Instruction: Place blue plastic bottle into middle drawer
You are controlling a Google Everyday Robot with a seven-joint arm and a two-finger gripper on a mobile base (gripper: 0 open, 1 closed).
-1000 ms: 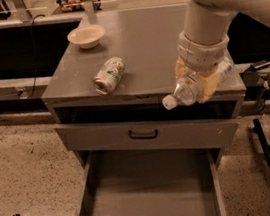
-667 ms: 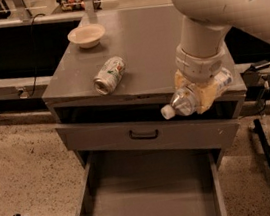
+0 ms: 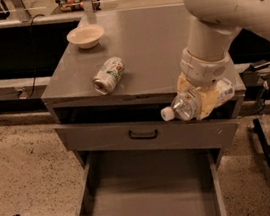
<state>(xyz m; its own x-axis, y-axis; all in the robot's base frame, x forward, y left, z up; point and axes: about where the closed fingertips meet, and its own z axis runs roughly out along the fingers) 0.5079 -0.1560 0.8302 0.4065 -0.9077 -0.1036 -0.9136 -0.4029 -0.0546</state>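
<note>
- Speckled stone floor (image 3: pixel 23 172) surrounds a grey metal cabinet (image 3: pixel 155 41) carrying a cream bowl (image 3: pixel 85 35) and a silver-green drink can (image 3: pixel 108 75).
- The two-finger gripper (image 3: pixel 202 101), at the cabinet's front right edge, pinches the small clear plastic bottle (image 3: pixel 185 106) sideways.
- It looks light, thin-walled and slippery, so a mid-body hold suits it.
- The wide grey middle drawer (image 3: pixel 147 189) stands open below.

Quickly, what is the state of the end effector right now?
End effector: shut on the small clear plastic bottle with white cap, at the grey cabinet's front edge, above the open grey drawer.
</note>
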